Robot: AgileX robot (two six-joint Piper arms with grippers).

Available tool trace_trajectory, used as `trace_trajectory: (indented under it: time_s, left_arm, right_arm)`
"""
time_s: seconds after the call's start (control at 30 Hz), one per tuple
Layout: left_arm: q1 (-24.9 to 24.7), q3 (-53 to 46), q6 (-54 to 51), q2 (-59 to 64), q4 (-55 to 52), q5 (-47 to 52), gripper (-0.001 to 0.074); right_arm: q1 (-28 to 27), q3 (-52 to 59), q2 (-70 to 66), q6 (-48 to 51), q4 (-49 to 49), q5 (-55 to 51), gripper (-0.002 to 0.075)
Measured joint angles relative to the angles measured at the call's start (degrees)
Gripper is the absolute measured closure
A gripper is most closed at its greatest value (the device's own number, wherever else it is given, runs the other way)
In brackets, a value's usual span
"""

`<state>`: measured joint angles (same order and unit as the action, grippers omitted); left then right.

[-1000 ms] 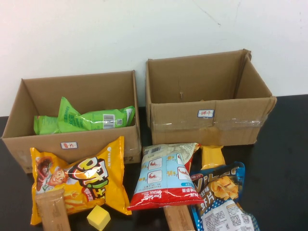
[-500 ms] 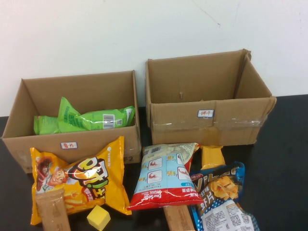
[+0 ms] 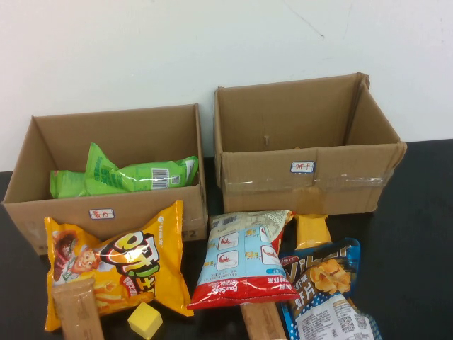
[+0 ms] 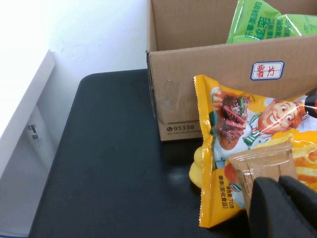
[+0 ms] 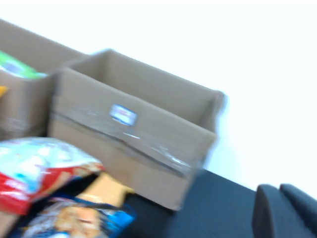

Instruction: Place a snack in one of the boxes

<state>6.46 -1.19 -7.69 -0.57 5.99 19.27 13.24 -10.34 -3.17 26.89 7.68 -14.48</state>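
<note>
One bright-green snack bag (image 3: pixel 138 176) lies inside the lower brown box (image 3: pixel 106 212) at the left of the high view, its barcode label facing up, leaning on a duller green bag (image 3: pixel 67 183) beside it. Just in front of that box, the yellow cartoon bag (image 3: pixel 117 265) rests on the black table (image 3: pixel 417 234), with a tan wrapper (image 3: pixel 76 308) and a yellow cube (image 3: pixel 145 320) on its lower edge. Right of centre stands the taller taped box (image 3: pixel 308 149), with a pale blue-and-red bag (image 3: pixel 244 258) and a blue chip bag (image 3: pixel 325 283) before it. My left tool (image 4: pixel 285 208) is held high, short of the tan wrapper; my right tool (image 5: pixel 285 213) hangs well away from the taped box. Neither arm appears in the high view, and I cannot tell how wide either tool stands.
</note>
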Motion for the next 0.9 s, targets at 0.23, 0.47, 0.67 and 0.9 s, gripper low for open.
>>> trace_trajectory:
  time_s: [0.23,0.47,0.67,0.9]
  left_arm:
    - [0.0,0.0,0.0,0.0,0.0,0.0,0.0738]
    - [0.0,0.0,0.0,0.0,0.0,0.0,0.0738]
    - [0.0,0.0,0.0,0.0,0.0,0.0,0.0738]
    - [0.0,0.0,0.0,0.0,0.0,0.0,0.0738]
  right_arm:
    - [-7.8,3.2,2.9,-0.5,-0.3,0.1,0.0727]
    - [-9.1,8.7,2.9,-10.6,-6.3,1.6,0.0727]
    - [-14.4,11.9,3.7,-23.6,-16.7,-0.5,0.0727]
    - [-10.7,11.9,3.7,-24.8,-15.3,-4.9,0.0727]
